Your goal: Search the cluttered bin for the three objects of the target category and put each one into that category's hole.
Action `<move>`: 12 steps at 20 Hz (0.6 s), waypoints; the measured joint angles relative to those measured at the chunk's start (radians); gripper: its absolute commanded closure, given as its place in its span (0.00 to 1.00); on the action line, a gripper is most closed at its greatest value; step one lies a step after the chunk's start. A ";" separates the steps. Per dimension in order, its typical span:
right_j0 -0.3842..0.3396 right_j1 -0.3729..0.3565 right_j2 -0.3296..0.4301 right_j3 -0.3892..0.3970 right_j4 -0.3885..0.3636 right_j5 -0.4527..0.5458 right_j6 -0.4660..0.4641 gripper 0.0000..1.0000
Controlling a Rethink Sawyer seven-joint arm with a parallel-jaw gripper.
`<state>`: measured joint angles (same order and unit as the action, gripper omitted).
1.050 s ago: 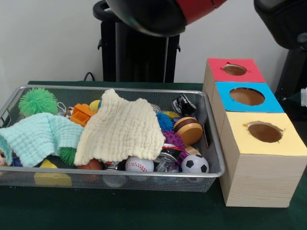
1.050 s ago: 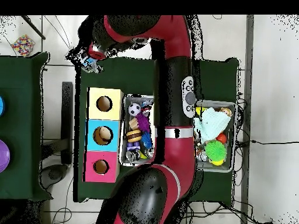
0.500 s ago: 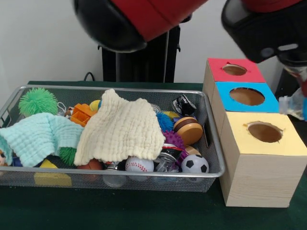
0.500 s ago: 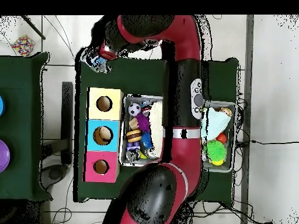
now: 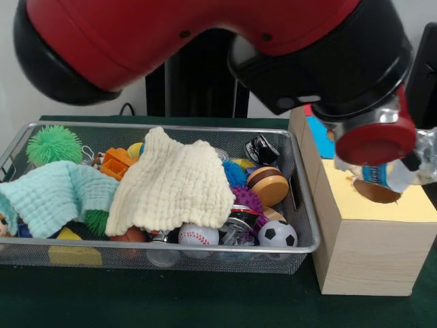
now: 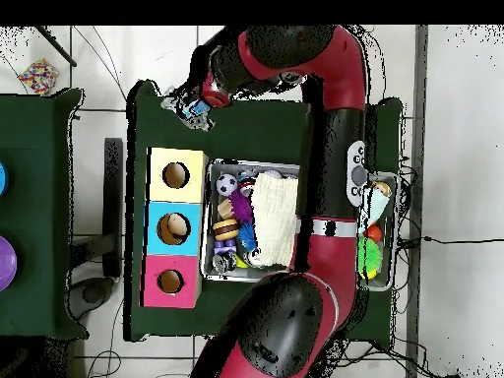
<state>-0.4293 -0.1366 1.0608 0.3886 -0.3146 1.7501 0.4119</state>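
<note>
Wire bin (image 5: 304,236) on green worktop (image 5: 205,304): green spiky ball (image 5: 53,143) far left, mint cloth (image 5: 51,195), cream cloth (image 5: 174,181), baseball (image 5: 198,235), soccer ball (image 5: 277,234). Right of bin, wooden box with yellow top (image 5: 372,205). Claw (image 5: 403,167) grips clear plastic bottle (image 5: 396,173) in front of the yellow-topped box.

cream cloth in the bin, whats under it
At the cream cloth's front edge a baseball, an orange ball and a can poke out. Whatever lies beneath its middle is covered.
</note>
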 measured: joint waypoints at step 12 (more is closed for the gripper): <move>-0.038 0.010 0.029 0.000 0.005 0.240 0.000 1.00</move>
<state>-0.4675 -0.1261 1.0894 0.3885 -0.3099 1.9898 0.4119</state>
